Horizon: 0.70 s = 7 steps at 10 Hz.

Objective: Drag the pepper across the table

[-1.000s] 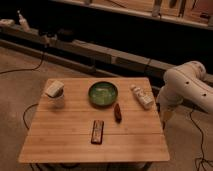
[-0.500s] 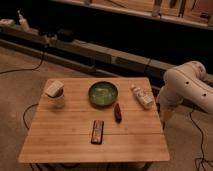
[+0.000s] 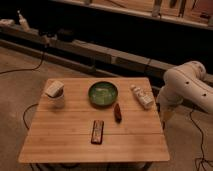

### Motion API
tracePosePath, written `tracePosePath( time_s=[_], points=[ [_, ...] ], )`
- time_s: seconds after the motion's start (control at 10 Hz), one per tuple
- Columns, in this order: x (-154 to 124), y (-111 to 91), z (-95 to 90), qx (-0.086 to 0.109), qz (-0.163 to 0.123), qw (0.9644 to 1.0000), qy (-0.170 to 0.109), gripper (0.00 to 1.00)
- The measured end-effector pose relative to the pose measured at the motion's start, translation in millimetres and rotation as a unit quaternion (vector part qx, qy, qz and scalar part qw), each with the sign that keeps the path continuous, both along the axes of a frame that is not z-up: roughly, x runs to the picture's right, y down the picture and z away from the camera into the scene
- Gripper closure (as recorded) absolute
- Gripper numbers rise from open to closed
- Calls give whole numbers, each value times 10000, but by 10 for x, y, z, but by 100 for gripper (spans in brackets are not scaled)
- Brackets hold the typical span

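Note:
The pepper [image 3: 117,112], small, dark red-brown and tapered, lies on the light-wood table [image 3: 65,142], just below and right of the green bowl [image 3: 103,93]. My white arm [image 3: 187,85] bends in from the right, beyond the table's right edge. Its gripper [image 3: 166,115] hangs well above table height beside that edge, open and holding nothing. It is well to the right of the pepper and touches nothing on the table.
A dark flat block [image 3: 97,132] lies in front of the pepper. A white cup with a packet on top [image 3: 56,94] stands at the left, and a white bottle [image 3: 142,96] lies at the right. Cables run over the floor, and a dark bench stands behind.

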<state>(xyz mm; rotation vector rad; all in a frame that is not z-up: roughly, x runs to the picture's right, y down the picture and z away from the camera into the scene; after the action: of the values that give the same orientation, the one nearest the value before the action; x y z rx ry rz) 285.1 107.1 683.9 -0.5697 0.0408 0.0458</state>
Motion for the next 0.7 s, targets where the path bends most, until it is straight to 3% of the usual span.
tracePosePath(
  time_s=[0.2, 0.3, 0.5, 0.6, 0.7],
  points=[
    [-26, -17, 1, 1, -180, 9998, -126, 35],
    [-65, -28, -3, -9, -433, 9986, -294, 35],
    [-233, -28, -31, -56, -1333, 9866, -936, 35],
    [-301, -9, -48, -79, -1707, 9778, -1211, 35],
    [-380, 4, -70, -63, -2094, 9656, -1543, 35]
  ],
)
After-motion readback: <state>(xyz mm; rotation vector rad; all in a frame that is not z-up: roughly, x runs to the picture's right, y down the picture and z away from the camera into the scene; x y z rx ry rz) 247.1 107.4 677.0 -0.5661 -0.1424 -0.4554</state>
